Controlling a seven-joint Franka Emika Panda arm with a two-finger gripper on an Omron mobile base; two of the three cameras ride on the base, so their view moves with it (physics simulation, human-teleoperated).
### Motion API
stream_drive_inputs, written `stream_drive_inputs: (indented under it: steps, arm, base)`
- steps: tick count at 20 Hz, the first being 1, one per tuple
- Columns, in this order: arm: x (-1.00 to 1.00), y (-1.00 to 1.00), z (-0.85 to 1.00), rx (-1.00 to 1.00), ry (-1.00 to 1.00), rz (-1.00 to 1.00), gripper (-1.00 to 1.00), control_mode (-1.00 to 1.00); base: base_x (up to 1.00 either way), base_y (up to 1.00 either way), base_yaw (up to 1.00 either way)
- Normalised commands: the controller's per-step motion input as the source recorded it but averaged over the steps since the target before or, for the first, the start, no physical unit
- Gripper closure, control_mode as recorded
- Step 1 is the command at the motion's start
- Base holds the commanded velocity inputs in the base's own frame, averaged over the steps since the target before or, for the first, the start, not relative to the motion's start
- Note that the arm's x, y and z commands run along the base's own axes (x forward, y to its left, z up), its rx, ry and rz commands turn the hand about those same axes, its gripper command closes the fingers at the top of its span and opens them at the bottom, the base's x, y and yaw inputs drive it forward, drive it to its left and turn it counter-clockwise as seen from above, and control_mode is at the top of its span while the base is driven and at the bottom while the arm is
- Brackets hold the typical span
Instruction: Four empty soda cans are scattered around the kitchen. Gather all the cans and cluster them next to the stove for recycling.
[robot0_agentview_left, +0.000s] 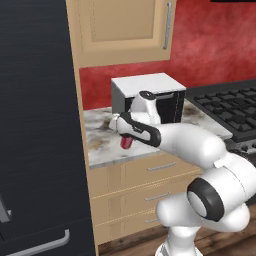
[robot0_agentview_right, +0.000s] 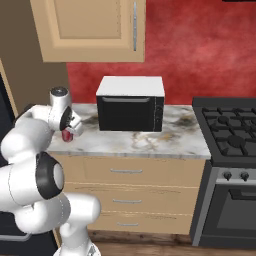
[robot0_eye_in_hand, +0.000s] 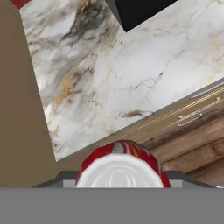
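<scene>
So the white arm is folded up pretty tight here: the elbow sticks out low in front of the drawers, the forearm reaches up and back over the marble counter (robot0_agentview_right: 150, 142), and the wrist bends so the hand points down over the counter's left end, close to the tall dark panel on that side.

The gripper (robot0_agentview_left: 127, 141) has a red soda can (robot0_agentview_left: 126, 142) in it. From the left base camera you can see the can hanging below the hand, over the near-left part of the countertop, and it looks lifted clear of the surface, though that's hard to be sure of from this angle. The right base camera shows the same red can tucked under the hand just left of the microwave (robot0_agentview_right: 131, 104). In the wrist camera the can's silver top sits right between the fingers, with red and a bit of yellow around its rim, so the fingers are closed onto its sides, partway in rather than fully together.

The black stove (robot0_agentview_right: 231, 131) is well off to the right, past the microwave, with counter between them.
</scene>
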Motion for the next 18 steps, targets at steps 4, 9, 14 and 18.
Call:
stream_drive_inputs:
  steps: [4, 9, 14, 18]
  arm:
    - [-0.27, -0.15, 0.21, 0.00, 0.00, 0.17, 1.00, -1.00]
    - [-0.21, -0.14, 0.20, -0.04, 0.01, 0.13, 1.00, -1.00]
    - [-0.13, -0.14, 0.20, -0.04, 0.08, 0.10, 1.00, -1.00]
    - [-0.16, -0.14, 0.12, -0.03, 0.08, 0.07, 1.00, -1.00]
  base:
    - [0.00, 0.00, 0.00]
    - [0.00, 0.00, 0.00]
    - [0.00, 0.00, 0.00]
    - [0.00, 0.00, 0.00]
